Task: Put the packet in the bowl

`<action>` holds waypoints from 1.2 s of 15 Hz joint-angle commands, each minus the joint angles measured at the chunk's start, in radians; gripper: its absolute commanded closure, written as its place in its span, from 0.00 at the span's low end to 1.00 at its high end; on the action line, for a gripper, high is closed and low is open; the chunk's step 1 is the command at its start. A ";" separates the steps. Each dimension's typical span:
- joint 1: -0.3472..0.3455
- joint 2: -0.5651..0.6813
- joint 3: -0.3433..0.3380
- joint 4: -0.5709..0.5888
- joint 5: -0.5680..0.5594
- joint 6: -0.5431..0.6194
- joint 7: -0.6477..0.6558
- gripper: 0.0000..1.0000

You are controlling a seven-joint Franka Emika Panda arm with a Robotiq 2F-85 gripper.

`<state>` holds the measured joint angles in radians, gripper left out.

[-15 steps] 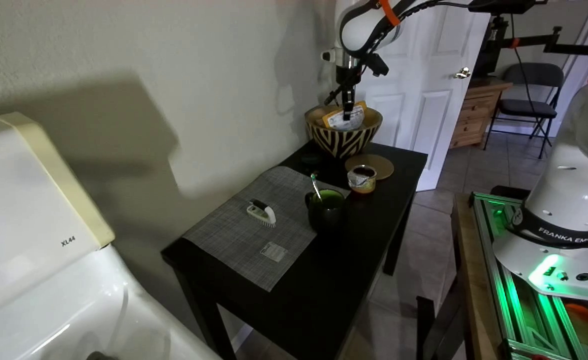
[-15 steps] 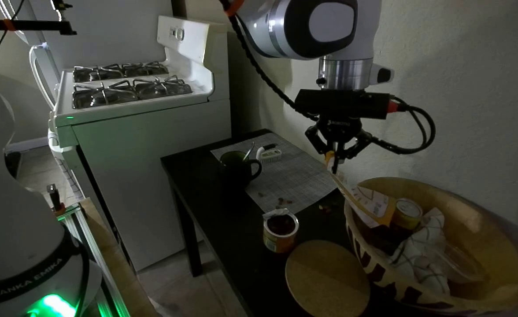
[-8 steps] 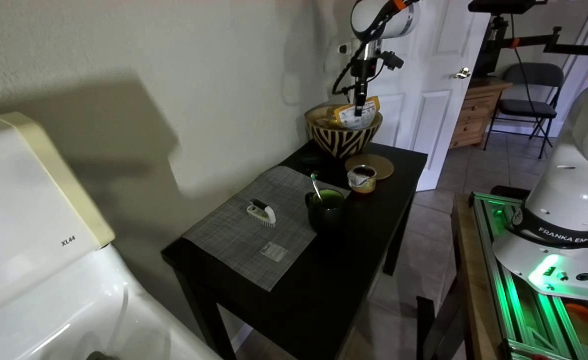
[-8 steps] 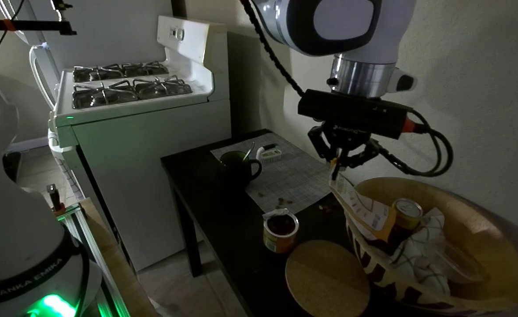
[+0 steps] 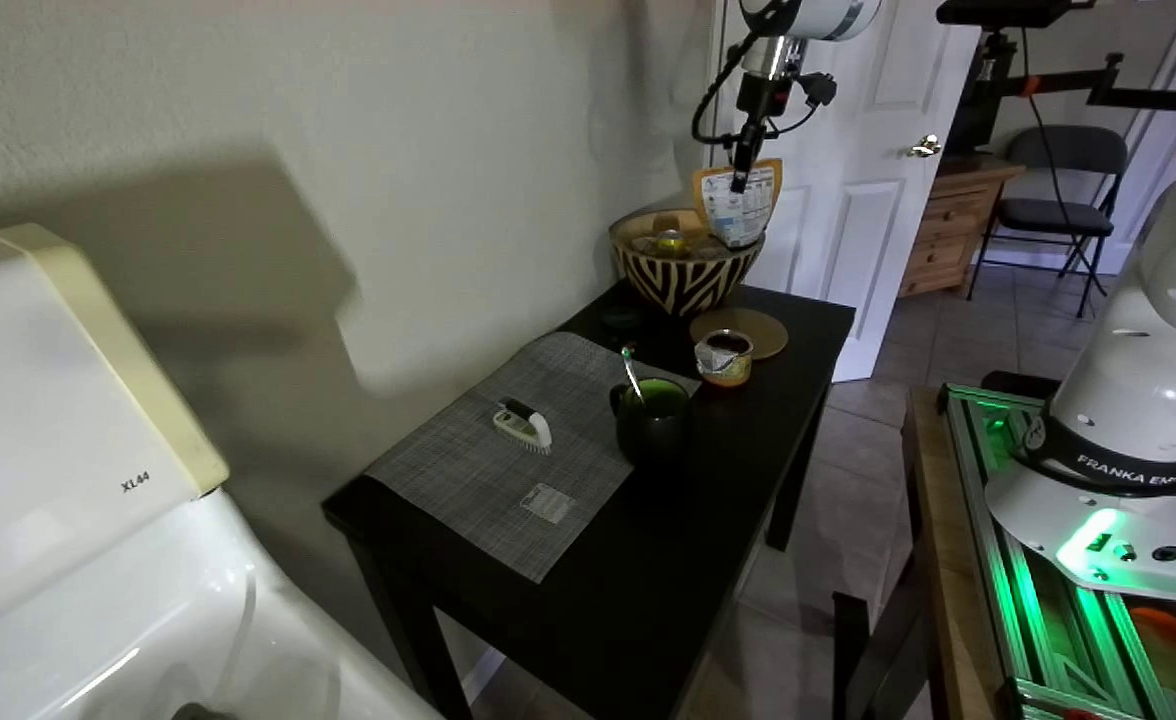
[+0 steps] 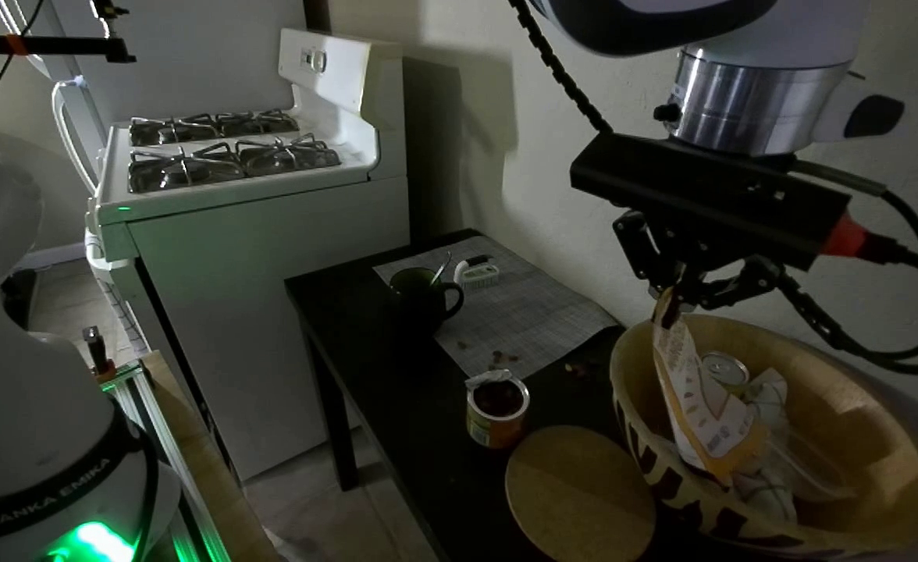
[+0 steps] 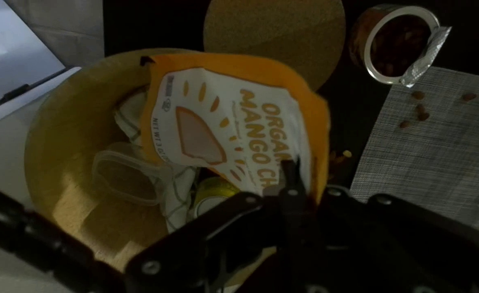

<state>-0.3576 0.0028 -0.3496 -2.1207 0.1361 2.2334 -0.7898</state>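
Packet [image 6: 709, 417], orange and white: pinched at its upper edge by the gripper [image 6: 672, 300], hanging over the bowl [image 6: 857, 437], 10 o'clock from bowl centre in an exterior view; contact with bowl unclear. Bowl, zebra-patterned: can [image 6: 726, 368], 11 o'clock; checked cloth [image 6: 769, 388], just beside. Counter [image 6: 428, 382], from bowl: tin [image 6: 495, 427], 9 o'clock; mug [image 6: 416, 300], 10.

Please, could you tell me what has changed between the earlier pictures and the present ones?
The tool, still gripping the packet, moved rightward in both exterior views; the packet now hangs more upright at the bowl. Nothing was released. The bowl, mug and brush stayed put.
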 commanded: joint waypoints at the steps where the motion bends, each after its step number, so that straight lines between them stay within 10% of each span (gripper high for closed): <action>1: 0.006 0.020 0.005 0.002 0.056 0.006 0.029 0.99; 5: 0.008 0.039 0.017 0.011 0.086 0.003 0.024 0.99; 6: 0.007 0.042 0.018 0.018 0.072 -0.015 0.041 0.72; 18: 0.120 -0.185 0.117 -0.111 0.143 -0.008 0.100 0.00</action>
<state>-0.2975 -0.0610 -0.2704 -2.1170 0.2781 2.2281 -0.7196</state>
